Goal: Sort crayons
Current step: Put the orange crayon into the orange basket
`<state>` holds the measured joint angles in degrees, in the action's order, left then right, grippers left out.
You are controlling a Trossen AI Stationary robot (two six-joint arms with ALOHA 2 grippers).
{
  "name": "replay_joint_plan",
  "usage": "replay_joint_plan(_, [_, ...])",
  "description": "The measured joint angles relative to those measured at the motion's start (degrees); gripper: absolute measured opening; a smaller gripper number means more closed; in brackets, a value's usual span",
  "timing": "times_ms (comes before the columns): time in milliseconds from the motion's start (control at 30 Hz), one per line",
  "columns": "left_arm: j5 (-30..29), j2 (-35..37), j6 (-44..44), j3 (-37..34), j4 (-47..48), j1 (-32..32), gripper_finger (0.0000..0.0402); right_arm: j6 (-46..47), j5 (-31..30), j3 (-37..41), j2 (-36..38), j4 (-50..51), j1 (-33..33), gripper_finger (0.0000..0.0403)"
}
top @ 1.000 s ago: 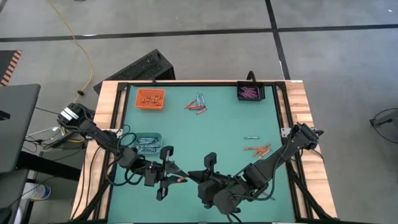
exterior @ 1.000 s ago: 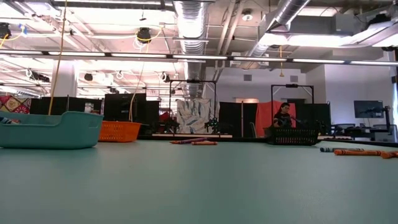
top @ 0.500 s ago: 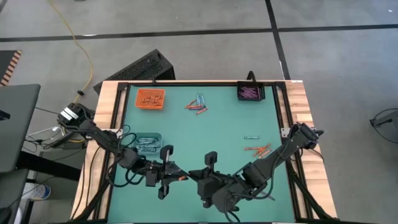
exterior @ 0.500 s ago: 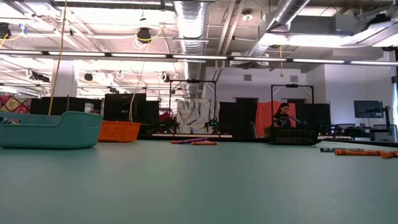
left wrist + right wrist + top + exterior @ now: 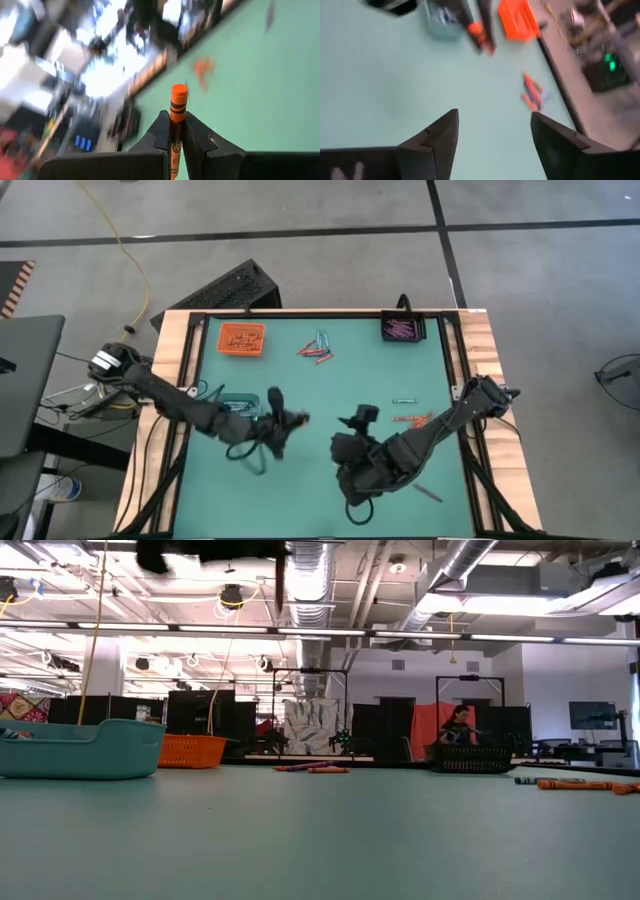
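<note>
My left gripper [image 5: 296, 419] hangs above the table's near middle, shut on an orange crayon [image 5: 178, 100]. My right gripper [image 5: 361, 415] stands open to its right, with nothing between its fingers [image 5: 495, 132]. Loose crayons lie in a far-middle cluster [image 5: 318, 348] and a group at the right [image 5: 415, 420], with a single blue one [image 5: 404, 401] beside that group. Purple crayons fill the black tray [image 5: 403, 329]. My left gripper pinches the orange crayon between its two fingers, by the wrapped part [image 5: 175, 131] short of its free end. The crayon lies along the fingers and sticks out past their tips. It is lifted clear of the table.
An orange tray [image 5: 241, 338] stands at the far left and a teal tray [image 5: 238, 405] at the left, close to my left arm. A lone stick [image 5: 428, 493] lies near the right front. The middle of the green mat [image 5: 330, 390] is bare.
The two grippers, which met over the near middle around the orange crayon, have parted. My left gripper has swung toward the far edge and turned, taking the crayon along. My right gripper has drawn off toward the far right. A dark arm part now shows at the low view's top.
</note>
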<state>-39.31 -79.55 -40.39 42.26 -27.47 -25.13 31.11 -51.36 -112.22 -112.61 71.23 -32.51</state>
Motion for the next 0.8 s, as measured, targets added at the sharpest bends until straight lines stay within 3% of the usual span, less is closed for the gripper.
replay_joint_plan(200, [0.8,6.3,5.2,0.0,20.4,12.9,0.0005,18.0,1.3,0.1,-1.4,13.6,-4.5,0.0243])
replay_joint_plan(433, [11.0,13.6,9.1,0.0,39.8,31.5,0.0005,27.4,2.2,0.1,-5.3,18.8,-10.9,0.0231])
replay_joint_plan(800, [24.0,15.7,6.4,0.3,52.0,55.7,0.0005,33.5,3.8,0.2,-8.6,18.8,-14.5,0.0212])
